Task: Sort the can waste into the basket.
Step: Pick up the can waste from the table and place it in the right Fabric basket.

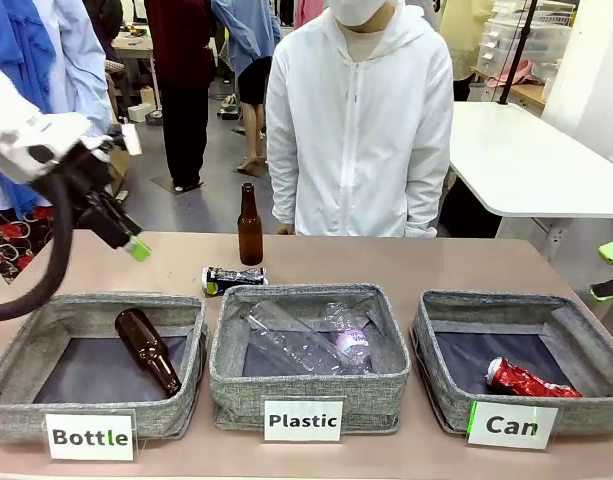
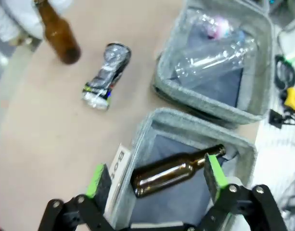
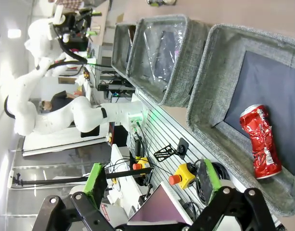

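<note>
The left gripper (image 1: 126,238) hangs above the table (image 1: 436,262) with its jaws spread wide and nothing between them. In its wrist view the left gripper (image 2: 156,175) looks down on the "Bottle" basket (image 2: 147,132), where a brown bottle (image 2: 173,171) lies on its side in line with the gap between the fingers. The black can (image 2: 105,76), crushed, lies on the bare table well ahead of the fingertips, just beside a standing brown bottle (image 2: 58,31) and outside the "Plastic" basket (image 2: 210,108).

The right gripper (image 3: 152,183) is also released and empty. Ahead of it and off to the side of one finger, the red can (image 3: 260,142) lies crumpled inside the "Can" basket (image 3: 210,86), well apart from the pads. In the front view what seem to be the green pads of the right gripper (image 1: 611,270) barely show at the edge, beyond that basket (image 1: 441,390); the red can (image 1: 526,380) rests in its near corner, and the black can (image 1: 233,279) lies behind the "Plastic" basket (image 1: 236,385).
</note>
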Robot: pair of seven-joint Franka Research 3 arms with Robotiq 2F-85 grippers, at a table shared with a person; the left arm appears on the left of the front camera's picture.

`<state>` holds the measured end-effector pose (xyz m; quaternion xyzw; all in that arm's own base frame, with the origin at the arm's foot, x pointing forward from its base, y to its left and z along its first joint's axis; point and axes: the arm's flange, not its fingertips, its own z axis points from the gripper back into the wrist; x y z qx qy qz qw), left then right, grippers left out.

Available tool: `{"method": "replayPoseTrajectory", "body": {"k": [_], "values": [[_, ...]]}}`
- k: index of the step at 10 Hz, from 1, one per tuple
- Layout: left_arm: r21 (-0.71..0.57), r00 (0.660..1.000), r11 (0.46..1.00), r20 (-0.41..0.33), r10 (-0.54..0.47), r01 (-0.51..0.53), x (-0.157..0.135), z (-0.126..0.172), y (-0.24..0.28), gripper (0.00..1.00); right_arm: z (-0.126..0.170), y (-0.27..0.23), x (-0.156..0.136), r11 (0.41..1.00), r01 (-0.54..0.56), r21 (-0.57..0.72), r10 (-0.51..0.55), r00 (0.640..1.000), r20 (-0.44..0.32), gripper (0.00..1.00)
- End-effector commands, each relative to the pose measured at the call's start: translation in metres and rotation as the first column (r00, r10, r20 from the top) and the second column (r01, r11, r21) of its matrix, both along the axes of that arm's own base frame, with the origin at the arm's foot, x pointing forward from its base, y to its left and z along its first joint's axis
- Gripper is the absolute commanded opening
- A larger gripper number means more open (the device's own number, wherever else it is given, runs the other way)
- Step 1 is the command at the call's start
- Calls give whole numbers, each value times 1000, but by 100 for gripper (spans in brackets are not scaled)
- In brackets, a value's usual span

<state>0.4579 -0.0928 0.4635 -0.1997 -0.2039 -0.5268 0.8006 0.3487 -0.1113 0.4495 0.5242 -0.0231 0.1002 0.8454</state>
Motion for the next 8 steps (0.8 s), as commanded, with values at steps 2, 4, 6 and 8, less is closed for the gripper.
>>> {"method": "replayPoseTrajectory", "body": {"k": [2, 4, 6, 8], "values": [[0, 1000, 1000, 0, 0, 0, 0, 0, 0, 100, -1, 0, -2, 1000, 0, -4, 0, 1000, 19, 100], [0, 1000, 1000, 0, 0, 0, 0, 0, 0, 100, -1, 0, -2, 1000, 0, -4, 0, 1000, 19, 100], [8, 999, 999, 6, 32, -32, 5, -3, -9, 100, -1, 0, -2, 1000, 0, -4, 0, 1000, 19, 100], [71, 992, 991, 41, -120, 117, 41, 3, -20, 100, -1, 0, -2, 1000, 0, -4, 0, 1000, 19, 100]]}}
